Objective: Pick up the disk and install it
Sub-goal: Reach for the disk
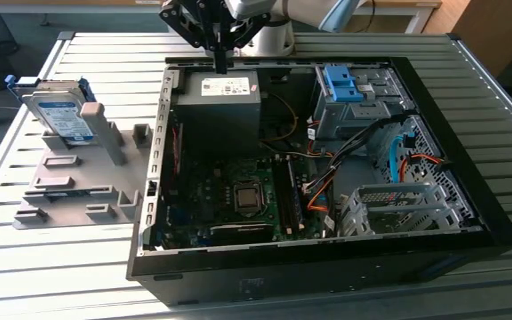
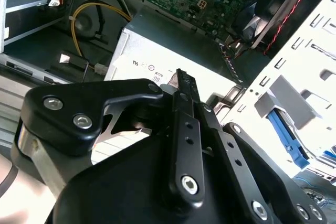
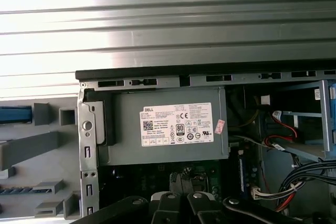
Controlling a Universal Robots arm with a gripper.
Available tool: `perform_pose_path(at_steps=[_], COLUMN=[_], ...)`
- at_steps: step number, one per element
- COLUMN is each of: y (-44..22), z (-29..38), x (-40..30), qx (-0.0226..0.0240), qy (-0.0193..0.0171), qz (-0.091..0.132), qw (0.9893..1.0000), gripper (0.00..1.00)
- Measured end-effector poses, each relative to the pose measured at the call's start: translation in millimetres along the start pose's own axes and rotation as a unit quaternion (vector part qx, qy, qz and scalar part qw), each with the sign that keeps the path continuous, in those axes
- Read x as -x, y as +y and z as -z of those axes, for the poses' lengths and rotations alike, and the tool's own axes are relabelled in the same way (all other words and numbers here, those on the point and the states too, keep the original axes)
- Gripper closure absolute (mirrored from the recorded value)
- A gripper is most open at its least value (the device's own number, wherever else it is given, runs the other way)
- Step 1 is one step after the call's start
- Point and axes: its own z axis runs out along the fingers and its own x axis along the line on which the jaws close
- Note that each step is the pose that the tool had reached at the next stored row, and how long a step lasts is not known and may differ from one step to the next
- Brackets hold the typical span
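The disk [image 1: 57, 112] is a silver-grey drive with a white-and-blue label and blue rails. It stands on edge in a grey holder [image 1: 78, 193] at the exterior view's left, outside the open computer case [image 1: 327, 260]. My gripper [image 1: 221, 65] hangs shut and holds nothing. It is over the case's back wall, just above the grey power supply [image 1: 221, 103], well to the right of the disk. In the first wrist view the fingertips [image 3: 181, 178] sit together below the power supply's label [image 3: 177, 124]. A blue strip of the disk [image 3: 13, 115] shows beside the holder.
A drive cage with a blue bracket [image 1: 345, 85] is at the case's back right. A perforated metal cage [image 1: 399, 203] is at the front right. Cables [image 1: 363, 143] and the motherboard [image 1: 238, 197] lie between. Everything rests on a slatted metal table [image 1: 51, 273].
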Motion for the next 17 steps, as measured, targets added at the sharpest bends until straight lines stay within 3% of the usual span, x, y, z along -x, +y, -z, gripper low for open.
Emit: perform_pose_path(at_steps=[2,17], y=[-1.0,-1.6], z=[-1.6,-2.2], x=[-12.8,-20.3], qx=[0.0000,0.0000], qy=[0.0000,0.0000], qz=[0.000,0.000], qw=[1.0000,1.0000], gripper=[0.89,0.89])
